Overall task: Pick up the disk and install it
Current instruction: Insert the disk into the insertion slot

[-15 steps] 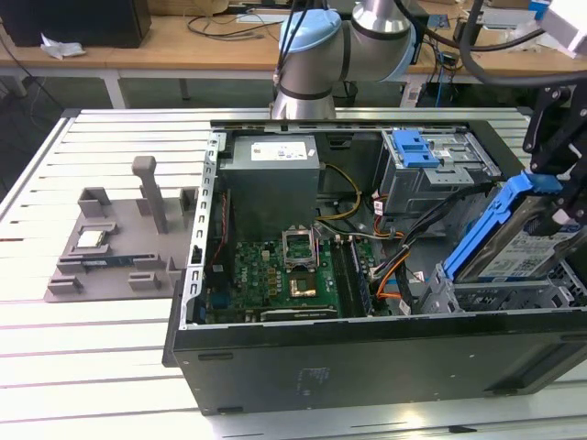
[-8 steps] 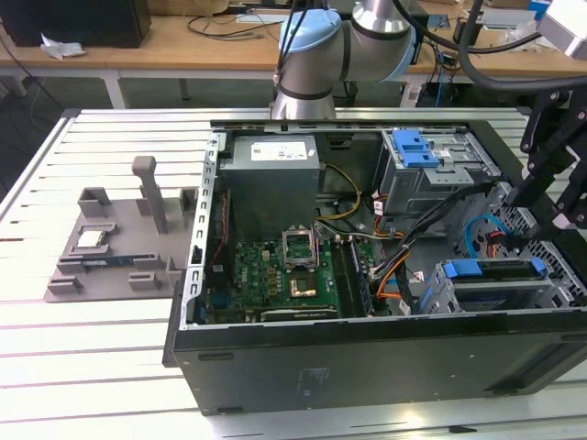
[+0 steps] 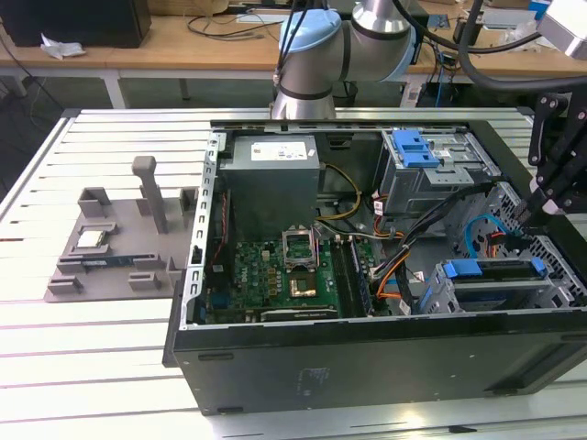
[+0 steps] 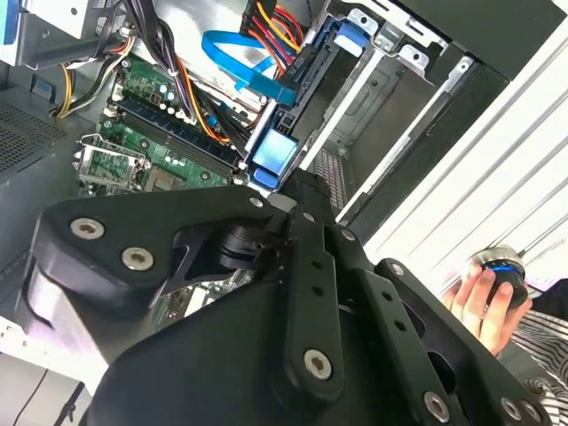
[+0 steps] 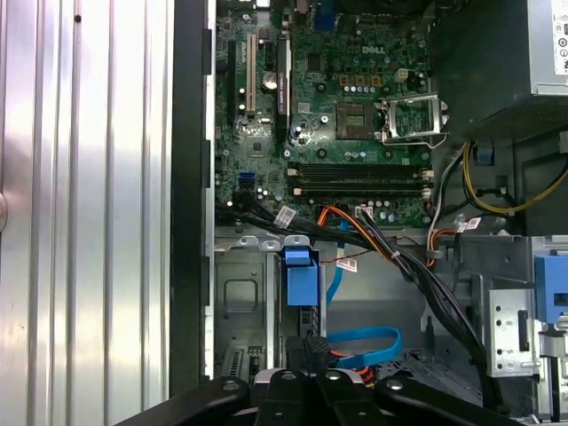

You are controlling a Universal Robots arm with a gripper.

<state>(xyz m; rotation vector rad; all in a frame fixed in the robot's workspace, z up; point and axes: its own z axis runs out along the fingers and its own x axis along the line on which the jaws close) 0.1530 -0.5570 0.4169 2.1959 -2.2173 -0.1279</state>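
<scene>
The worktop [image 3: 110, 367] holds an open computer case [image 3: 367, 367]. The disk [image 3: 495, 270] sits in its bay at the case's corner, on the exterior view's right. The end effector [image 5: 306, 342] hangs just above the disk's blue bracket [image 5: 300, 280]; it is nearly closed.

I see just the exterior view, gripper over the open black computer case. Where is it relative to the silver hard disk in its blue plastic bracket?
Observer: In the first wrist view the gripper sits at the end of that disk, which stands edge-on in the metal drive cage.
Operator: Anything beside it?
Observer: A flat blue cable loops next to it.
Operator: Anyone nearby?
Observer: In the second wrist view, a hand holds a small round device.
</scene>
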